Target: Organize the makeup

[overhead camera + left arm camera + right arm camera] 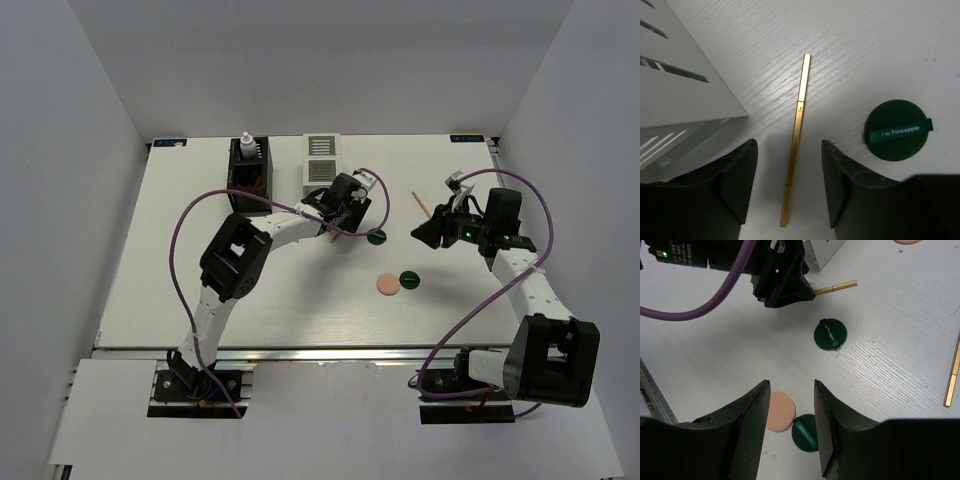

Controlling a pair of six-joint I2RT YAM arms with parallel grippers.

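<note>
nearest the arm bases, a peach disc (387, 285) lies flat on the table (180, 300), and a dark-green disc (409, 279) sits just beside it at its 3 o'clock. the right gripper (791, 390) hangs at about 1 o'clock from this pair. its claw is moderately open and has hold of nothing. in the right wrist view the peach disc shows in the gap between the fingers, and one finger partly hides the dark-green disc.

farther out, at 9 o'clock of the right gripper, a second dark-green disc (897, 130) lies flat, with a band across it reading "i'm pineapple". at its 9 o'clock a gold stick (801, 100) lies on the table. the left gripper (788, 150) is over this stick with its claw wide open, one finger on each side and neither touching it, so it grips nothing.

a second stick (424, 203) lies at 11 o'clock of the right gripper, apart from it.

just beyond the left gripper, at its 11 o'clock, stands the white slatted box (321, 160). at 9 o'clock of that stands the black slatted box (248, 178), with a white bottle (246, 146) upright at its far end.
</note>
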